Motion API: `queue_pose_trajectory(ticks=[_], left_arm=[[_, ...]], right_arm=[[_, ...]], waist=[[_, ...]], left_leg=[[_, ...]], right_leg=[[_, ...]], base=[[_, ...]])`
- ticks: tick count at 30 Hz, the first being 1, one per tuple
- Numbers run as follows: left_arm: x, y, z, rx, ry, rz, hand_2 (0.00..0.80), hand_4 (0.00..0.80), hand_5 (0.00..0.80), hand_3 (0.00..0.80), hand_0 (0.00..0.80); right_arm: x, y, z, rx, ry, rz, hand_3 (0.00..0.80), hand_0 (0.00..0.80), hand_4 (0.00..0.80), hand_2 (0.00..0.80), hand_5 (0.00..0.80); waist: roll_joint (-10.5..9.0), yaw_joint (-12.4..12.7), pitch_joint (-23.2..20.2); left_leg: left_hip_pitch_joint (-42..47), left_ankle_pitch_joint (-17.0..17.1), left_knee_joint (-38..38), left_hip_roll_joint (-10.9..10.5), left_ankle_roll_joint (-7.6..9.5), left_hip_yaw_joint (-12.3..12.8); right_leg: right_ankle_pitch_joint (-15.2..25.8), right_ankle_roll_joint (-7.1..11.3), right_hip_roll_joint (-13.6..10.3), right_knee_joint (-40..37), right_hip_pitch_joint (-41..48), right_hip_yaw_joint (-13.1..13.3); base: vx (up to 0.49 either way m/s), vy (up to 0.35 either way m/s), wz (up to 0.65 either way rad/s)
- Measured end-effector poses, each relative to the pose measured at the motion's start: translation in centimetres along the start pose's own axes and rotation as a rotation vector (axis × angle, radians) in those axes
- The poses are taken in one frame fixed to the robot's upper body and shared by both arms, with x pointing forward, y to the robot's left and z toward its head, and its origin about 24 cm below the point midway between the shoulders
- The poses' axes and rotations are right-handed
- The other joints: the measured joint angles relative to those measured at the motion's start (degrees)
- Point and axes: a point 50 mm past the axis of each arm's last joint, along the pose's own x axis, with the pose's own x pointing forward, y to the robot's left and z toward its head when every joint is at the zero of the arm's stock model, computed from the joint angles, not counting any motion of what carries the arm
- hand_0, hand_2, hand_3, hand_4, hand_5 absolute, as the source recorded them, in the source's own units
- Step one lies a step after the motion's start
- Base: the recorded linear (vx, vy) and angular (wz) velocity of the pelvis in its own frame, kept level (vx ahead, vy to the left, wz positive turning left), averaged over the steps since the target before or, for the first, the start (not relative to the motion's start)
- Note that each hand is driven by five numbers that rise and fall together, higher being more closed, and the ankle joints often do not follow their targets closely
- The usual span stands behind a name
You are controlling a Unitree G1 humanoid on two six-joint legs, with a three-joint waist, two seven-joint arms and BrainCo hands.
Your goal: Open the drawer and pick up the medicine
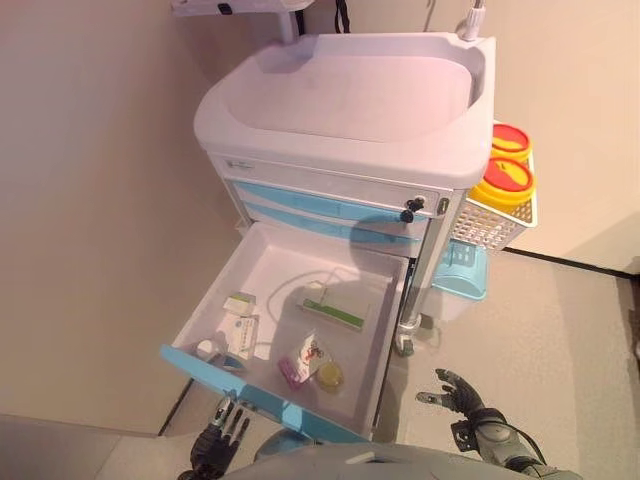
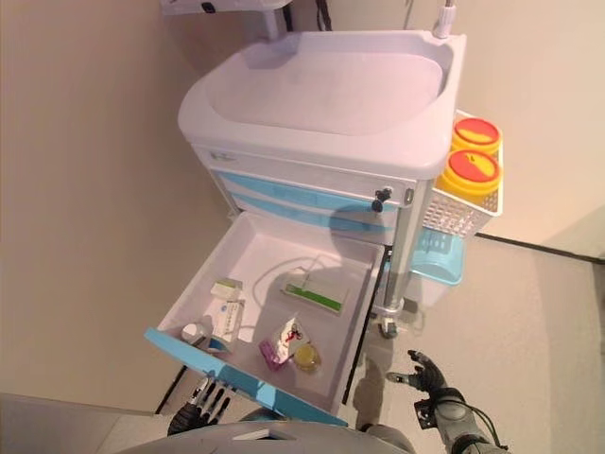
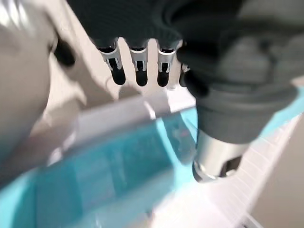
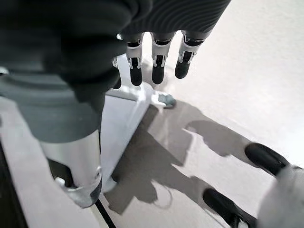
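Observation:
The cart's lowest drawer [image 1: 205, 300] stands pulled out, with its blue front [image 1: 260, 395] nearest me. In it lie a green-and-white box [image 1: 333, 312], two small white boxes [image 1: 240, 303], a white sachet [image 1: 312, 352], a pink strip [image 1: 290, 372] and a round yellow item [image 1: 329, 376]. My left hand [image 1: 222, 435] hangs just below the blue front with straight fingers and holds nothing; its wrist view shows the blue front [image 3: 109, 175] close past the fingers [image 3: 137, 66]. My right hand [image 1: 462, 395] is open and empty over the floor, to the right of the drawer.
The white cart top [image 1: 350, 95] and two closed blue drawers [image 1: 320, 215] are above the open one. Yellow-and-red containers [image 1: 508, 170] sit in a wire basket [image 1: 490, 225] on the cart's right side, over a blue bin [image 1: 462, 272]. A wall runs along the left.

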Motion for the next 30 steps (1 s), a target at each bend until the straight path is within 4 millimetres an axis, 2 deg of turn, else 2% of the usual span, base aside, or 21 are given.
queue_pose_trajectory(ticks=[4,6,9,13,17,19,22,25,30], left_arm=[[-0.2,1.6,1.4,0.143,-0.009,0.134,0.0,0.0,0.0,0.0,0.0],[-0.5,2.4,1.6,0.203,0.0,0.202,0.0,0.0,0.0,0.0,0.0],[-0.7,2.9,1.6,0.289,0.017,0.264,0.0,0.0,0.0,0.0,0.0],[-1.4,4.0,1.0,0.358,0.048,0.332,0.0,0.0,0.0,0.0,0.0],[-2.1,5.0,0.3,0.401,0.099,0.386,0.0,0.0,0.0,0.0,0.0],[-2.3,5.4,-0.1,0.418,0.128,0.403,0.0,0.0,0.0,0.0,0.0],[-2.6,5.7,-0.4,0.452,0.163,0.407,0.0,0.0,0.0,0.0,0.0],[-2.7,5.8,-0.6,0.492,0.182,0.401,0.0,0.0,0.0,0.0,0.0],[-2.6,5.6,-0.8,0.519,0.198,0.366,0.0,0.0,0.0,0.0,0.0]], right_arm=[[0.0,0.3,0.9,0.019,-0.073,0.004,0.0,0.0,0.0,0.0,0.0],[0.1,0.4,2.4,0.043,-0.153,0.005,0.0,0.0,0.0,0.0,0.0],[0.0,0.4,7.0,0.027,-0.356,0.006,0.0,0.0,0.0,0.0,0.0],[-2.1,-0.9,14.2,-0.18,-0.666,-0.076,0.0,0.0,0.0,0.0,0.0],[-4.5,-3.1,18.6,-0.429,-0.882,-0.184,0.0,0.0,0.0,0.0,0.0],[-5.9,-3.5,20.5,-0.512,-0.986,-0.197,0.0,0.0,0.0,0.0,0.0],[-7.4,-2.9,23.0,-0.609,-1.118,-0.153,0.0,0.0,0.0,0.0,0.0],[-8.4,-0.9,25.0,-0.746,-1.213,-0.019,0.0,0.0,0.0,0.0,0.0],[-8.8,2.9,26.2,-0.988,-1.285,0.163,0.0,0.0,0.0,0.0,0.0]], waist=[[-3.08,-0.05,-0.52],[-4.07,-0.79,-0.39],[-4.05,-1.48,-0.37],[-3.73,-2.01,0.19],[-4.14,-2.33,1.1],[-4.27,-2.4,1.27],[-4.29,-2.37,1.37],[-4.18,-1.74,1.82],[-4.0,0.47,2.82]], left_leg=[[0.53,-0.04,-0.62,0.3,0.07,1.44],[0.56,-0.09,-0.73,0.28,0.15,1.72],[0.58,-0.08,-0.92,0.37,0.33,1.92],[1.16,0.06,-1.82,0.39,0.54,3.18],[1.73,0.38,-2.99,0.38,0.94,3.26],[1.76,0.57,-3.73,0.38,1.2,3.3],[1.89,0.73,-4.44,0.22,1.44,3.36],[2.1,0.86,-4.9,0.0,1.58,3.24],[2.53,0.98,-5.5,-0.51,1.65,2.36]], right_leg=[[0.03,0.01,0.25,0.0,0.05,1.06],[0.1,0.06,0.28,-0.03,0.04,1.36],[0.58,0.23,0.35,-0.75,0.09,1.75],[1.35,0.45,0.53,-1.98,0.14,2.87],[2.58,0.99,0.6,-4.28,1.16,3.2],[3.13,1.34,0.56,-5.47,1.38,3.3],[4.46,1.56,0.58,-7.78,2.42,3.28],[5.31,1.71,0.59,-9.79,3.51,3.05],[6.05,1.74,0.59,-12.41,5.32,1.68]], base=[[0.017,0.024,-0.13],[0.013,0.013,-0.07],[-0.008,0.013,-0.07],[-0.024,0.022,-0.14],[-0.006,0.014,-0.05],[0.0,0.0,0.0],[0.0,0.0,0.0],[-0.003,-0.005,0.04],[-0.007,-0.018,0.13]])
